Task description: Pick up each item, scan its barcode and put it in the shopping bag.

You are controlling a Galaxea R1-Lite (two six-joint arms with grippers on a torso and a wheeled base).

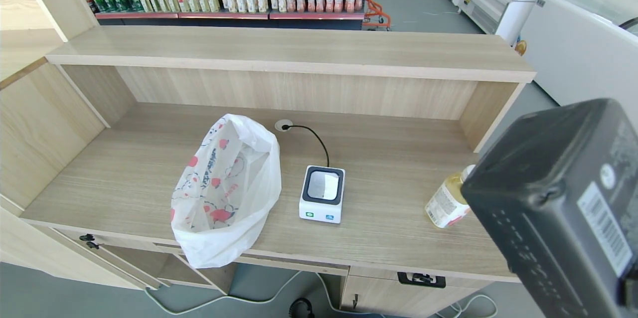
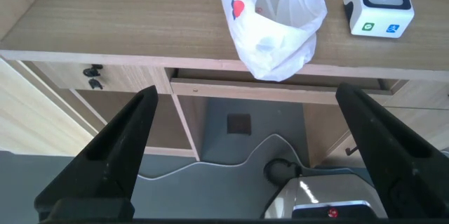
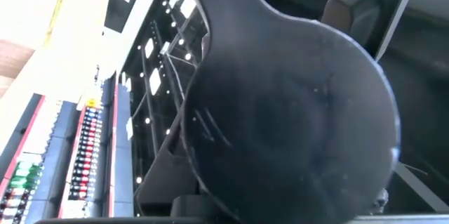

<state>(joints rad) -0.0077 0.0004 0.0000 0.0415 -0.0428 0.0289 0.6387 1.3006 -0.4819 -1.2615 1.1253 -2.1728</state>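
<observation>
Holding our left end effector (image 2: 245, 94) apart and empty, we saw the bag (image 1: 227, 188) gaping by the scanner (image 1: 323, 193) for easy drops; right end effector, we had closed on a black object.

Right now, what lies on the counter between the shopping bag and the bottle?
The barcode scanner, apart from both shopping bag and bottle; the head view shows it.

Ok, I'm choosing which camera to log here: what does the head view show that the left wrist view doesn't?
Only the head view: the bottle near the right end of the counter, and the drink shelves behind. Only the left wrist view: the left gripper, open, out past the counter's front edge. Both: the shopping bag, the scanner and the counter.
</observation>
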